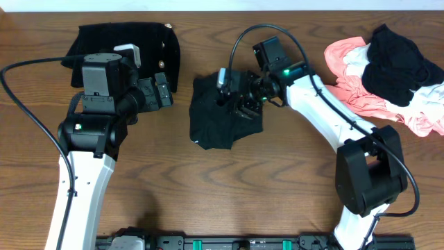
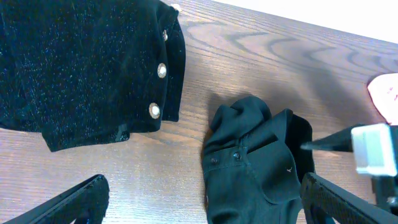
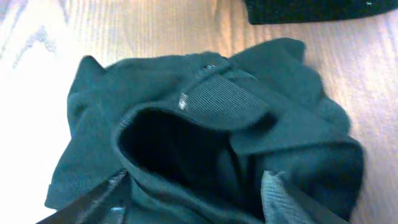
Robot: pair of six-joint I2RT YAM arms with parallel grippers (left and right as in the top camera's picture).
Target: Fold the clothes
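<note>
A crumpled dark garment lies in the middle of the table. It also shows in the left wrist view and the right wrist view. My right gripper is open, low over the garment's right part, with its fingers either side of a raised fold. My left gripper is open and empty, just left of the garment. A black garment with metal buttons lies folded at the back left.
A pile of pink, white and black clothes lies at the back right. The folded black garment's edge shows at the top of the right wrist view. The right arm's white wrist part shows in the left wrist view.
</note>
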